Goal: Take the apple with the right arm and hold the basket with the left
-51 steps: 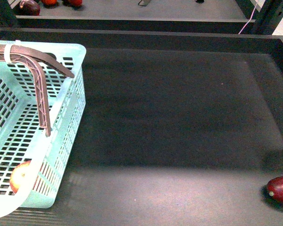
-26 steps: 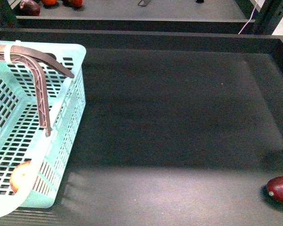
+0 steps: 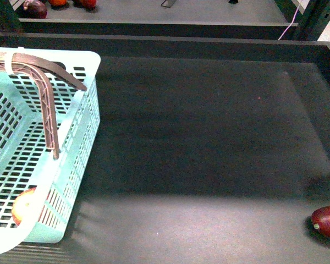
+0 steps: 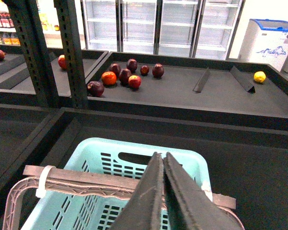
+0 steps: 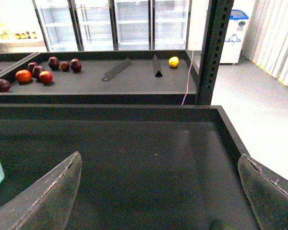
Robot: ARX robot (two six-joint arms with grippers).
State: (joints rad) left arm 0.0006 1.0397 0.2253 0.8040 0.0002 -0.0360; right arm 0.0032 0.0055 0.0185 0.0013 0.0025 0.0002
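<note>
Open dark tray floor (image 3: 209, 137) between the basket (image 3: 71, 165) at left and maroon fruit (image 3: 328, 221) at right.

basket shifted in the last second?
No. The basket keeps its place against the tray's back wall in the front view; the apple inside too.

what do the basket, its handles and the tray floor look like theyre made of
The basket looks like moulded plastic, light teal with a slight sheen; the even slotted walls point to that. Its handles seem to be brown plastic too, smooth along their length. The tray floor looks like a dark matte mat, possibly rubber or foam, finely grained and barely reflective; the exact material is unclear.
</note>
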